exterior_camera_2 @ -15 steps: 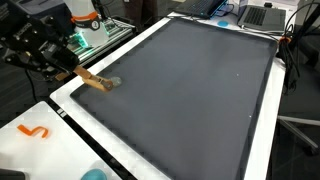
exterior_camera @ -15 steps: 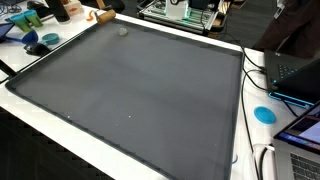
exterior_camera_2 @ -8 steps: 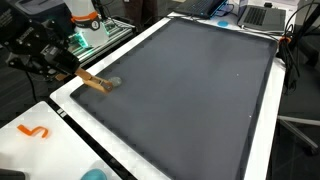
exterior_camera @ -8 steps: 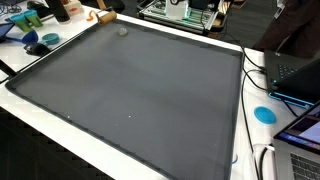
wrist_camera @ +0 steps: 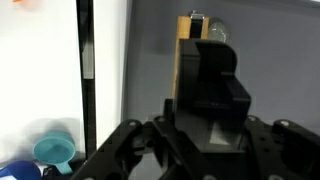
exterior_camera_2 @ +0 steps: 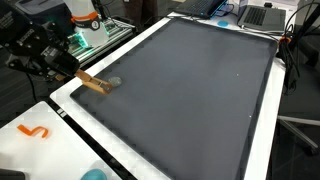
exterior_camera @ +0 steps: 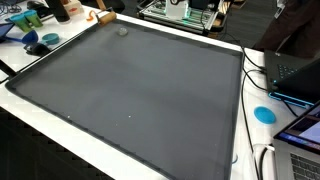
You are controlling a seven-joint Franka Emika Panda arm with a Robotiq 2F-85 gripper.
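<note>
You are holding the black two-fingered hand (exterior_camera_2: 70, 71) low over the near-left edge of the white counter (exterior_camera_2: 62, 122) in an exterior view, and its fingers are closing in tight around one end of a light-brown wooden stick (exterior_camera_2: 94, 81), with no gap showing between them and the wood. The stick is lying at a shallow slant, reaching out from the hand across the raised border of the large dark grey rectangular mat (exterior_camera_2: 195, 95), and a separate small greyish rounded object (exterior_camera_2: 114, 82) is resting on the mat surface close to that border. In the wrist view the stick (wrist_camera: 186, 45) is running straight away from the camera, partly hidden behind a black finger, with the pale grey object beside its far end on the mat. In an exterior view taken from across the counter, the stick (exterior_camera: 104, 16) and the greyish object are sitting at the far corner of the mat (exterior_camera: 140, 95). An orange squiggle-shaped piece (exterior_camera_2: 33, 131) is lying on the counter near the hand, and a small teal cup (wrist_camera: 54, 152) is standing just off the mat in the wrist view. A flat blue round disc (exterior_camera: 264, 114) is lying well apart, beside the opposite edge.
</note>
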